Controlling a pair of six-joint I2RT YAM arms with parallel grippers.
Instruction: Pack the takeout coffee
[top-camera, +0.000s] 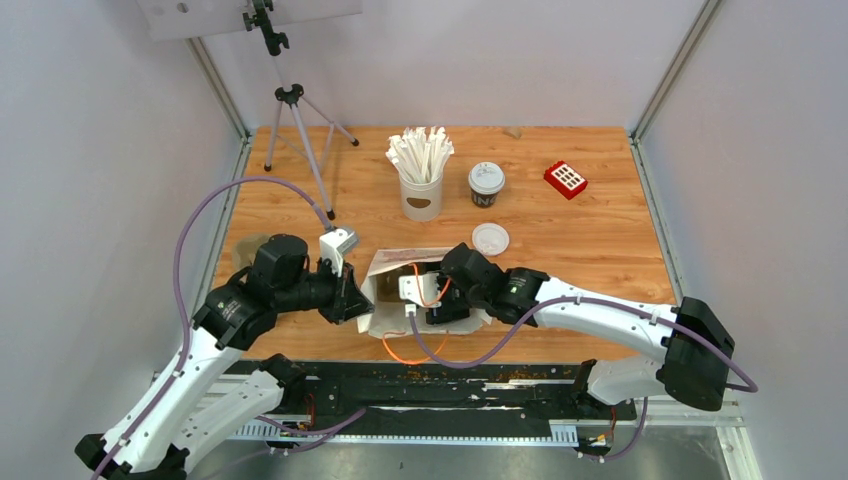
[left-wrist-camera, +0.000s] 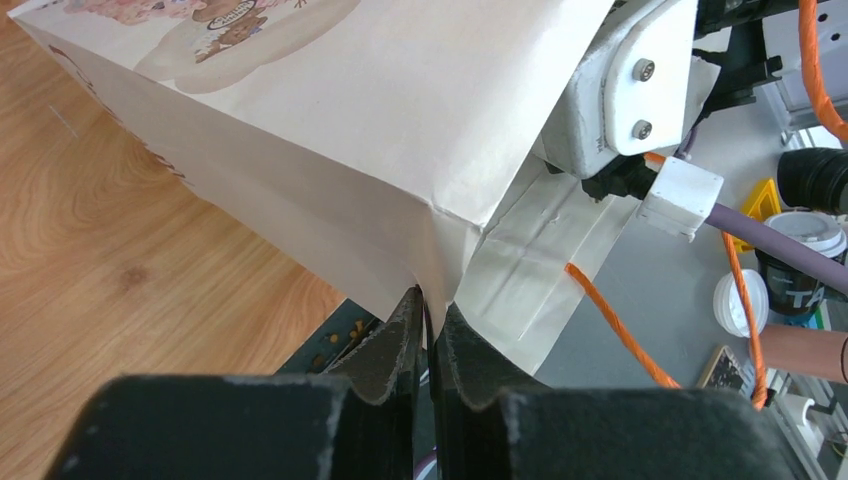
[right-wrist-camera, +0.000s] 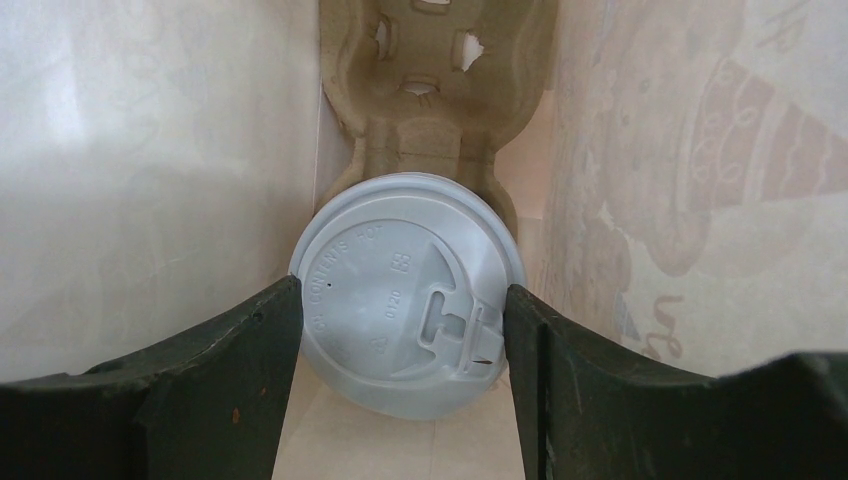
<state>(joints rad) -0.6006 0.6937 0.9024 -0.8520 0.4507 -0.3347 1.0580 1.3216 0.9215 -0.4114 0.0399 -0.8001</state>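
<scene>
Showing a lidded coffee cup (right-wrist-camera: 400, 250) inside the paper bag (left-wrist-camera: 330, 130), gripped by the right end effector (right-wrist-camera: 403, 295); we judge it light and crushable, best held by its sides. The left end effector (left-wrist-camera: 430, 312) pinches the bag's edge.

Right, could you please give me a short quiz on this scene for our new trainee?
1. True or false: the left fingers pinch the edge of the paper bag.
2. What do the right fingers grip inside the bag? A) a spoon B) a lidded coffee cup C) a sandwich
3. Fill in: the second coffee cup stands outside the bag, on the ____.
Key: 1 true; 2 B; 3 table.
</scene>
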